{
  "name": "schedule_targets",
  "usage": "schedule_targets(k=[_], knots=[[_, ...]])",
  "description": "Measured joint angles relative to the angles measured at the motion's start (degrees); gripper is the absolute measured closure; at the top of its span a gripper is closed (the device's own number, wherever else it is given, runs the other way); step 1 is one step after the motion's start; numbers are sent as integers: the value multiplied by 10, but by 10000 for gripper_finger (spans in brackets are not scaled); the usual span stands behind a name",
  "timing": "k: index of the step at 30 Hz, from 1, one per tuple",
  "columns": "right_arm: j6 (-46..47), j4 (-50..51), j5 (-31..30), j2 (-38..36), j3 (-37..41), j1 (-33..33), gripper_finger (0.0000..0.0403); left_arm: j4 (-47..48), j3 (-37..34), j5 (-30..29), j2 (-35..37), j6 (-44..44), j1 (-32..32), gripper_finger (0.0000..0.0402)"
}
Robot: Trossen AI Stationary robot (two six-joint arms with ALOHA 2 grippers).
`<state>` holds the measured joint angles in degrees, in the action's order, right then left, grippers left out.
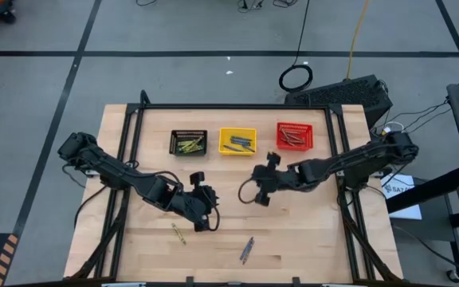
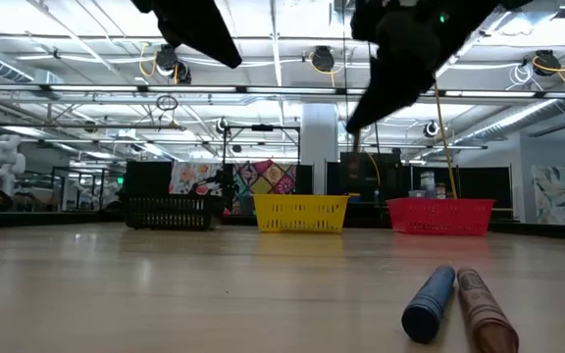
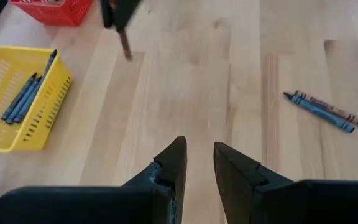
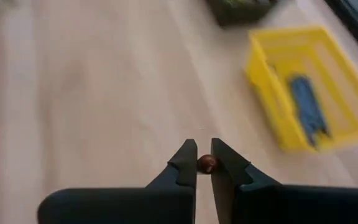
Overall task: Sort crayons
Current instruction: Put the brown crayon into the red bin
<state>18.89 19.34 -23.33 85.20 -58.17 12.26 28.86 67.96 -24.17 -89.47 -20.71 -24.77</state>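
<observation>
My right gripper (image 1: 258, 194) hangs over the middle of the table, shut on a brownish-red crayon (image 4: 206, 163). My left gripper (image 3: 199, 155) stands open above bare wood left of centre, with nothing between its fingers. An olive-yellow crayon (image 1: 178, 233) lies flat just on the near side of it. A blue crayon (image 3: 319, 111) and a brownish-red one (image 3: 331, 109) lie side by side near the front edge. At the far side stand a black basket (image 1: 188, 142), a yellow basket (image 1: 237, 140) with blue crayons in it, and a red basket (image 1: 294, 135). My right gripper pinches the brownish-red crayon between its two fingers, which slant down toward the table. The crayon's round end (image 4: 206, 163) shows between the fingertips. Its lower part (image 3: 125, 45) sticks out beyond the fingers, clear of the table.
A black frame (image 1: 229, 106) runs along the table's far edge and down both sides. Bare wood lies between the baskets and the loose crayons. Beyond the table a black box (image 1: 349, 94) and cables rest on the floor.
</observation>
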Motion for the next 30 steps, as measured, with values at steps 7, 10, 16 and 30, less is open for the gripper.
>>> schedule_targets(k=[7, 10, 16, 30], knots=[[14, 92, -12, -20, 0, -60, 399, 12, 0, -1, 0, 0, 0, 315], [12, 131, -29, -36, 0, -85, 399, 18, 0, -1, 0, 0, 0, 315], [-6, 207, -50, -72, 0, -141, 399, 19, 0, -1, 0, 0, 0, 315], [-113, 279, -22, -95, 0, -304, 399, 18, 0, -1, 0, 0, 0, 315]])
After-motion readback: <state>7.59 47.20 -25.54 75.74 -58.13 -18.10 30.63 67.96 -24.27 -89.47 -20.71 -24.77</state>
